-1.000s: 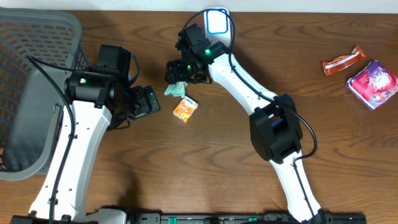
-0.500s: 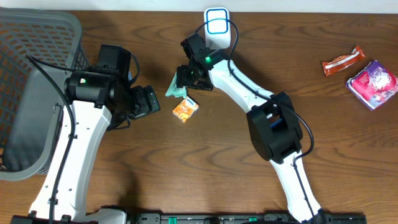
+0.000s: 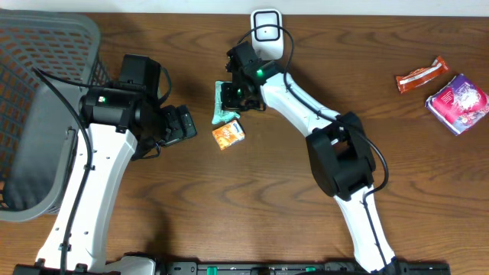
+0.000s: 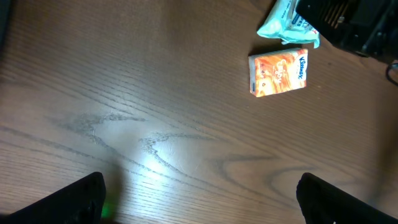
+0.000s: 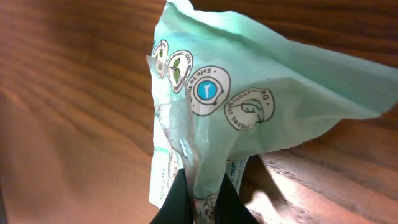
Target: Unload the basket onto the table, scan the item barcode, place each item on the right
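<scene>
A mint-green wipes packet (image 5: 249, 106) is pinched between the black fingers (image 5: 177, 202) of my right gripper (image 5: 205, 186), which is shut on its crumpled film. From overhead the green packet (image 3: 222, 108) hangs under the right gripper (image 3: 234, 98), just below the white scanner (image 3: 266, 29) at the table's back edge. An orange tissue pack (image 3: 227, 134) lies flat beside it, and it shows as the orange pack (image 4: 278, 72) in the left wrist view. My left gripper (image 4: 200, 200) stands open over bare wood, left of both items. No barcode shows.
A grey mesh basket (image 3: 38, 114) fills the left side of the table. A red snack bar (image 3: 421, 75) and a purple packet (image 3: 457, 102) lie at the far right. The right arm's cable loops around the scanner.
My right gripper has shut on the green packet and moved slightly down toward the table. The orange pack turned a little. The left arm has not moved.
</scene>
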### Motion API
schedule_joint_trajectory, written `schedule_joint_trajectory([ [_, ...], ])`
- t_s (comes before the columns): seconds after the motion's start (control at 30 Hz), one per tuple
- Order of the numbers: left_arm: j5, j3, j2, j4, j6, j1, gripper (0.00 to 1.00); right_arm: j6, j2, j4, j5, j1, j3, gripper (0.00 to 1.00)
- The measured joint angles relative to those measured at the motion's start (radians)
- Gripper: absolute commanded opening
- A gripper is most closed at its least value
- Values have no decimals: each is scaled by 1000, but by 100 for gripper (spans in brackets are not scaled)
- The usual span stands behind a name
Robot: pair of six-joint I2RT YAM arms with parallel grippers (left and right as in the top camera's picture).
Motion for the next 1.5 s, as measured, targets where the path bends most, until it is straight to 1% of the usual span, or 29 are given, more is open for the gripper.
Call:
schedule_joint_trajectory([
  [0.07, 0, 0, 0, 0, 0, 0, 98, -71, -2, -2, -47, -13, -3, 1],
  [0.23, 0, 0, 0, 0, 0, 0, 98, -339, -36, -23, -192, -40, -15, 1],
  [0.33, 0, 0, 0, 0, 0, 0, 98, -447, -80, -22, -251, -41, -15, 1],
  [0.53, 0, 0, 0, 0, 0, 0, 98, -551, -142, -21, -316, -40, -15, 1],
  [0.67, 0, 0, 0, 0, 0, 0, 98, -556, -142, 23, -320, -40, -15, 1],
  [0.7, 0, 0, 0, 0, 0, 0, 98, -541, -142, 42, -313, -41, -15, 1],
  [0.77, 0, 0, 0, 0, 0, 0, 98, -463, -142, 82, -259, -40, -15, 1],
  [0.87, 0, 0, 1, 0, 0, 0, 98, -296, -142, 156, -159, -48, -15, 1],
  [0.93, 0, 0, 1, 0, 0, 0, 98, -189, -142, 243, -109, -63, -17, 1],
  [1.0, 0, 0, 1, 0, 0, 0, 98, -127, -142, 327, -90, -77, -18, 1],
  [1.17, 0, 0, 1, 0, 0, 0, 98, 80, -142, 531, -5, -153, -18, 1],
  [1.33, 0, 0, 1, 0, 0, 0, 98, 187, -142, 655, 61, -222, -19, 1],
  [1.4, 0, 0, 1, 0, 0, 0, 98, 215, -142, 666, 75, -243, -19, 1],
  [1.5, 0, 0, 1, 0, 0, 0, 98, 231, -142, 639, 90, -265, -18, 9],
])
